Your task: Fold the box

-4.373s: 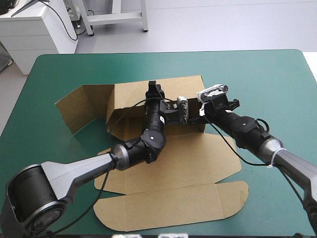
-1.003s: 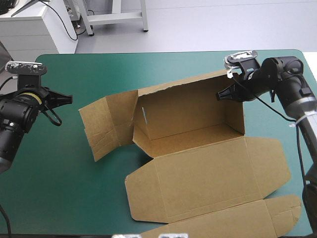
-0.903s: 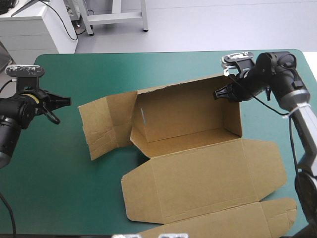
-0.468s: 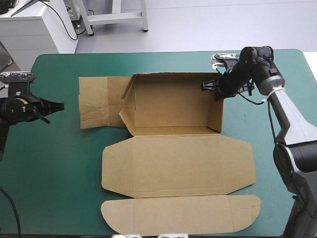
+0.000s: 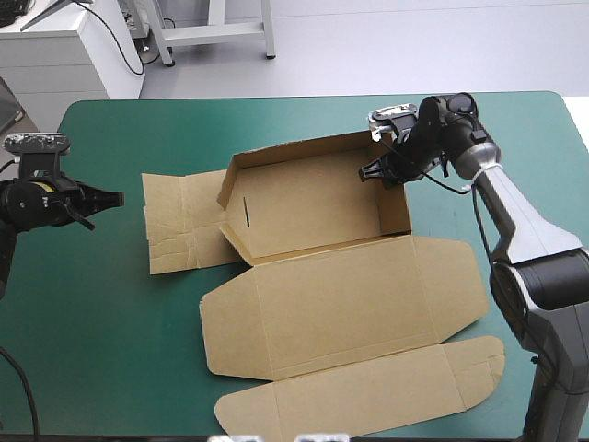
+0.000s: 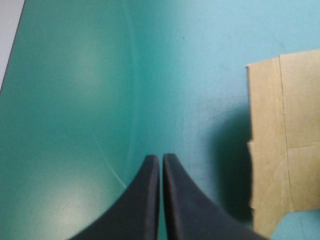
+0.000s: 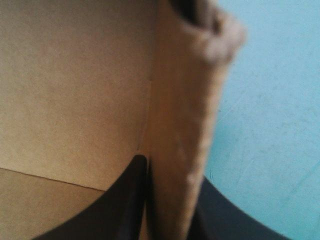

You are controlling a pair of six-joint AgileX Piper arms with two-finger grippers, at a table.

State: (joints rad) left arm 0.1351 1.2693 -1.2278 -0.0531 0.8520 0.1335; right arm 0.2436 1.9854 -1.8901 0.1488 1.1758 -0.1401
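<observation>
**Right arm.** I reach in from the table's right side with the forearm stretched over the teal-green cover (image 5: 110,322) and the wrist bent down. My right pincer (image 5: 371,172) is loosely astride the brown box's wall. The upright end wall (image 7: 175,125) passes between my black fingers (image 7: 125,200), one inside the tray and one outside. The pads are a little apart around the board.

**Left arm.** I am held high over the cover (image 6: 75,100), well apart from the right pincer. My left pincer (image 5: 115,196) is closed on nothing, and its tips (image 6: 161,157) meet in one pointed arch. The box's outer flap (image 6: 285,140) lies flat ahead of the tips and off to one side, not touching them.

**Box.** It lies between the two pincers.
- It forms an open tray running from my right pincer toward the left one.
- The far wall and the right end wall stand upright.
- The opposite end wall (image 5: 235,216) leans and carries a narrow slot.
- On the near side of the right pincer, the lid panel (image 5: 340,304) and its rounded tuck flap (image 5: 368,391) lie flat.
- The whole sheet sits slightly askew to the table's edges.
</observation>
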